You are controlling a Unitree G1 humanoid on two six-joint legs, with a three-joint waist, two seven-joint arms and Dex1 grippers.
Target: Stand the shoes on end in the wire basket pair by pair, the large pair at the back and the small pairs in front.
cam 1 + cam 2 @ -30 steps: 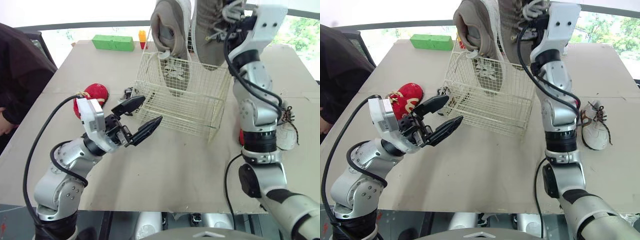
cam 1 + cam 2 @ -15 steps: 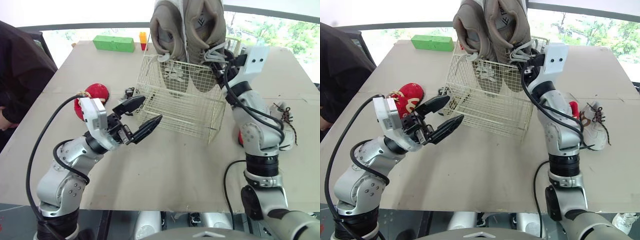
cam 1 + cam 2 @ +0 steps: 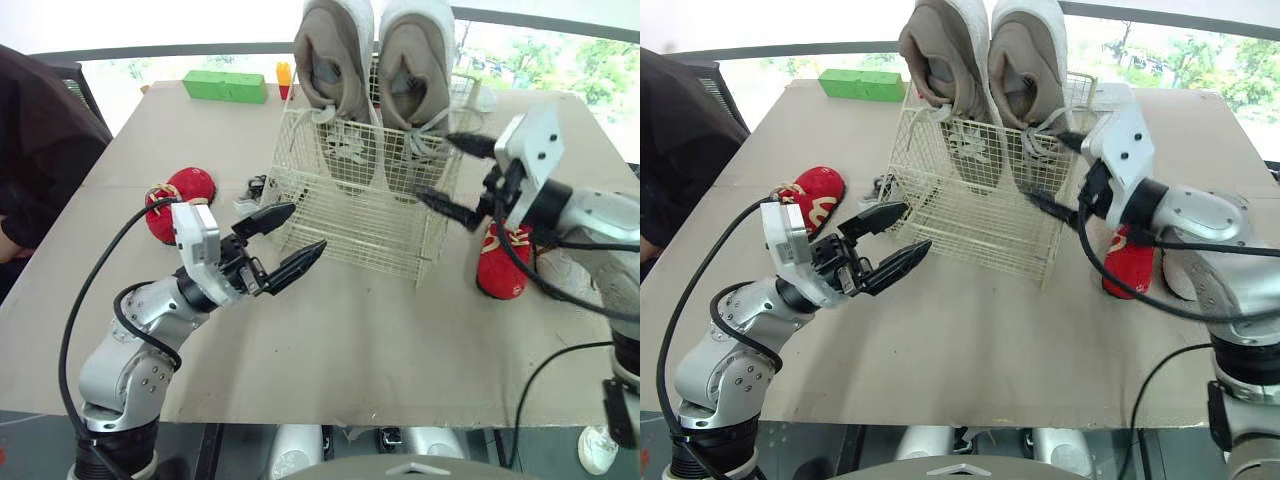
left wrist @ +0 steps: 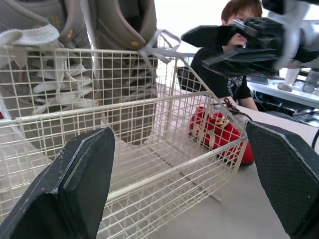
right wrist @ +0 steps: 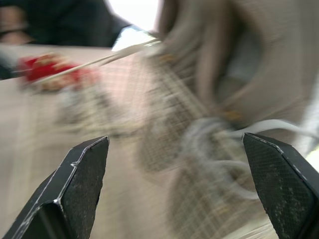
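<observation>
The tabletop (image 3: 380, 330) was a flat brown sheet with windows behind it. A green block (image 3: 225, 86) lay at its far edge, and a person (image 3: 40, 140) in dark clothing stood at its left side.

1. Basket (image 3: 370, 215): it stood at mid-table. The large pair (image 3: 412, 70) stood on end against its back wall, side by side, heels up and openings facing you. The front part of the basket held no shoes.
2. Left tool (image 3: 308, 226): you had it just in front of the basket's left front corner, above the tabletop. Its fingers were spread wide and it gripped nothing.
3. Right tool (image 3: 432, 164): you had it at the basket's right end, pointing toward the wire wall. Its fingers were spread wide and it gripped nothing.
4. Small shoes: one red shoe (image 3: 503, 265) lay on the tabletop just right of the basket, under the right arm. A second red shoe (image 3: 180, 190) lay well left of the basket.
</observation>
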